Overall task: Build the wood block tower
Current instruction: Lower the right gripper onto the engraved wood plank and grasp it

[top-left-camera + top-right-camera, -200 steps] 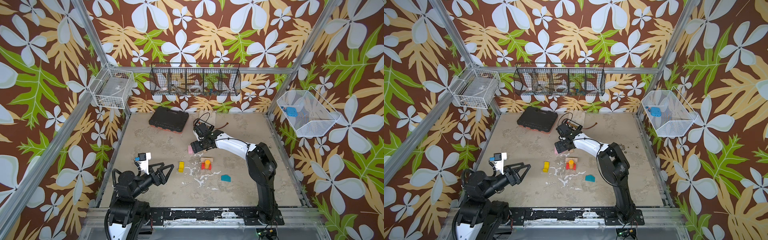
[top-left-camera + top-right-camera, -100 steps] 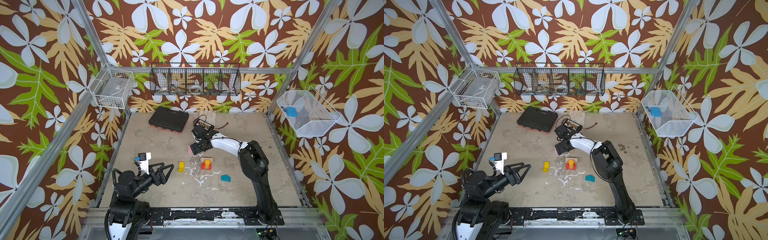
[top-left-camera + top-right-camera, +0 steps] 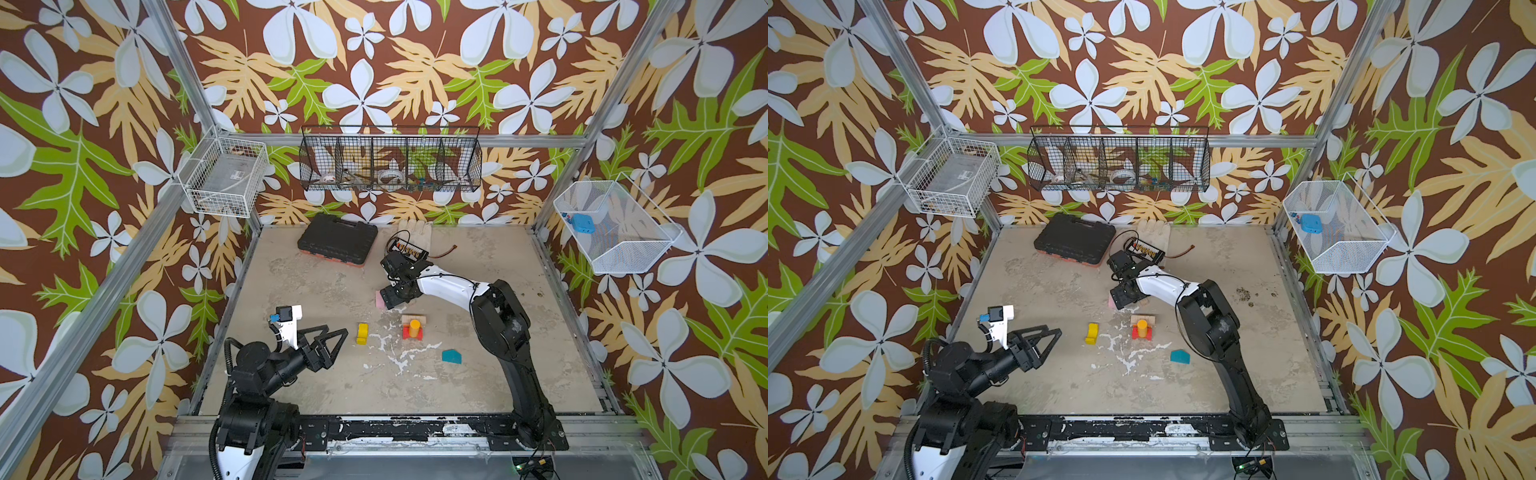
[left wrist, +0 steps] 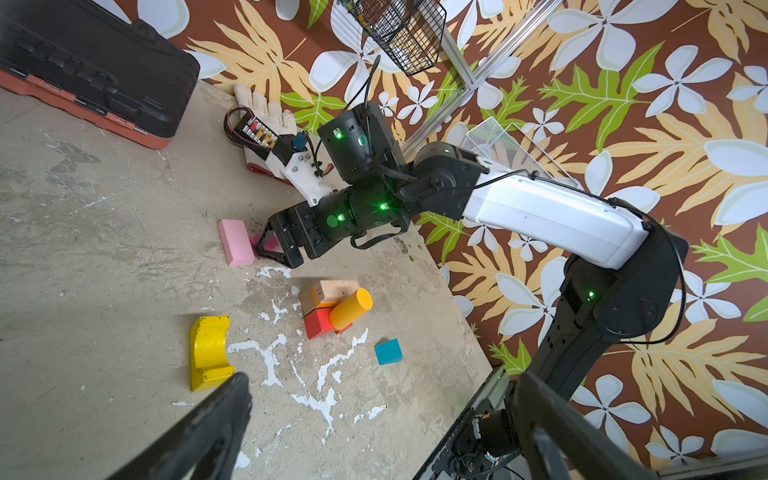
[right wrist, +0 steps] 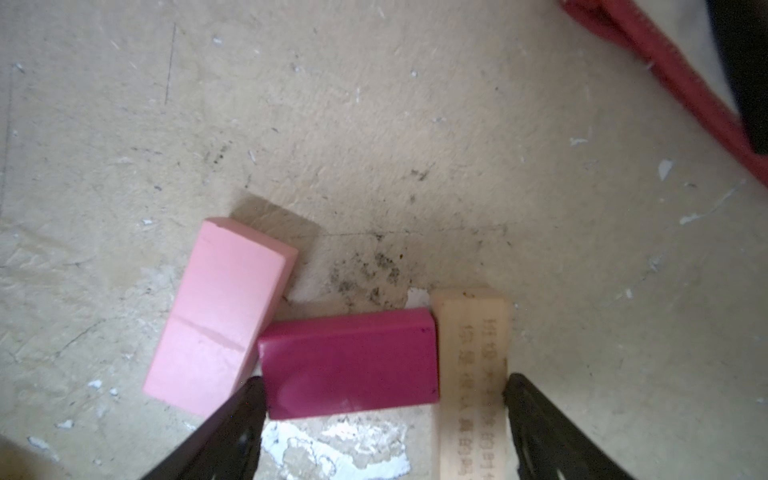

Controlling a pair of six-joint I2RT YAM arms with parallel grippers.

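My right gripper [image 5: 384,380] is open and low over the table, its jaws either side of a magenta block [image 5: 349,361] and a plain wood bar [image 5: 473,357] lying side by side. A pink block [image 5: 220,311] lies beside one finger. In both top views that gripper [image 3: 392,297] [image 3: 1125,297] is just behind the tower's start [image 3: 413,328]: a red block [image 4: 318,324], an orange cylinder [image 4: 351,309] and a wood block [image 4: 336,289]. A yellow arch [image 3: 362,333] and a teal pentagon [image 3: 451,356] lie loose. My left gripper [image 3: 338,349] [image 4: 382,380] hangs open and empty.
A black tool case [image 3: 338,239], a glove [image 3: 415,230] and a wired board [image 3: 409,249] lie along the back of the table. Wire baskets [image 3: 390,160] hang on the walls. White paint blotches [image 3: 399,353] mark the table's middle.
The right arm's elbow has swung left and its gripper has settled slightly lower over the pink and magenta blocks. The left arm has not moved.
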